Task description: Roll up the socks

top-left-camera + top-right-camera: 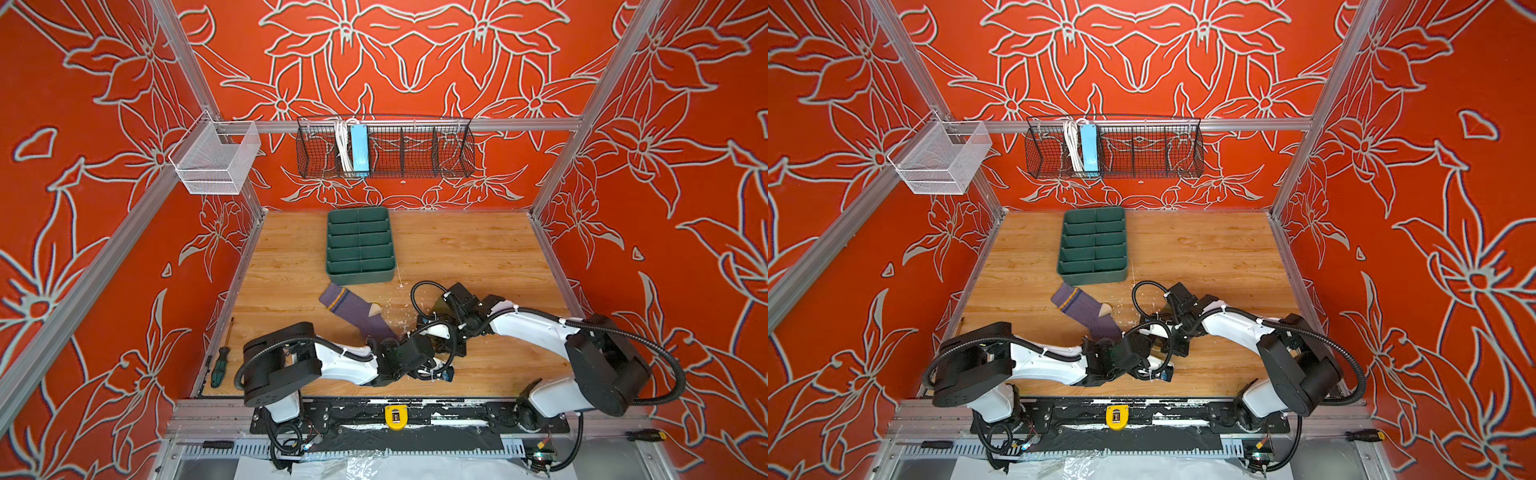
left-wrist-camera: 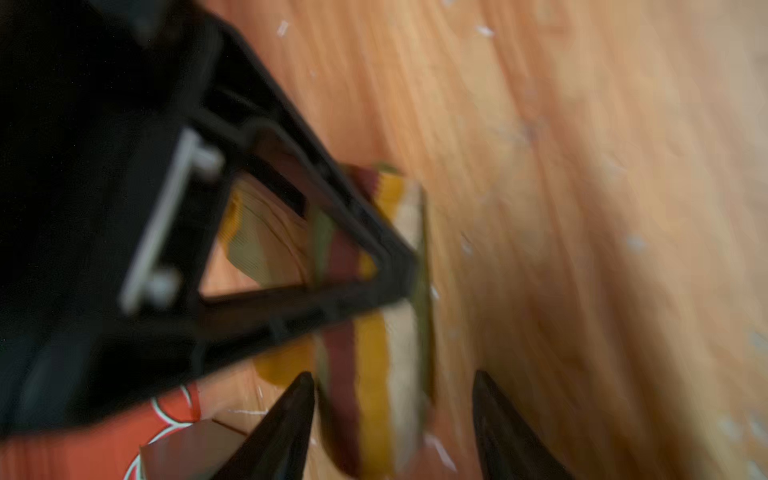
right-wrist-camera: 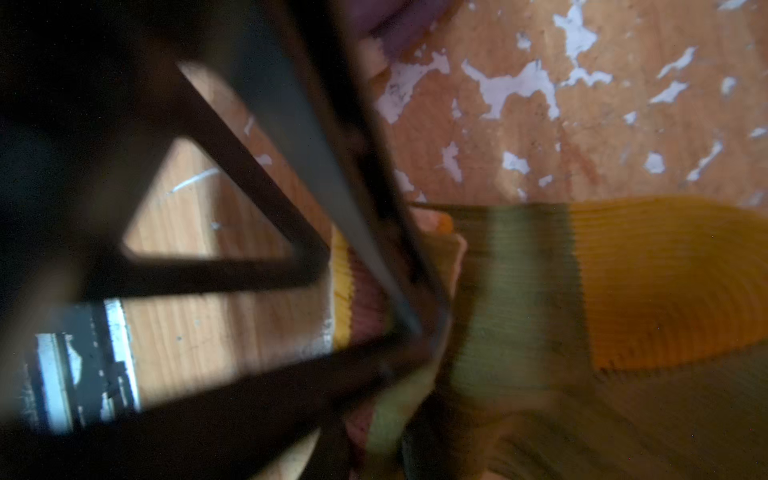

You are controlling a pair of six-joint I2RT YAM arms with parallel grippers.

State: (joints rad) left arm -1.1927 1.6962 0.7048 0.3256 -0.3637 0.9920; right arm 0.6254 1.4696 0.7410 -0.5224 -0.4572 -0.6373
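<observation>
The purple sock [image 1: 357,309] with its yellow cuff stripe lies flat on the wooden table [image 1: 478,249], left of the middle, in both top views. Both arms meet just right of its toe end and cover most of the olive-green sock [image 3: 519,291], whose mustard patch [image 3: 665,282] shows in the right wrist view. My left gripper [image 2: 392,374] is open astride that sock's brown, mustard and cream striped cuff [image 2: 374,395], with a gap at one finger. My right gripper [image 3: 386,432] is shut on a fold of the olive-green sock beside the cuff.
A green divided tray [image 1: 359,245] stands behind the purple sock. A screwdriver [image 1: 220,361] lies at the table's left edge. A black wire basket [image 1: 386,145] and a white mesh basket [image 1: 214,160] hang on the frame. White flakes [image 3: 519,87] mark the wood.
</observation>
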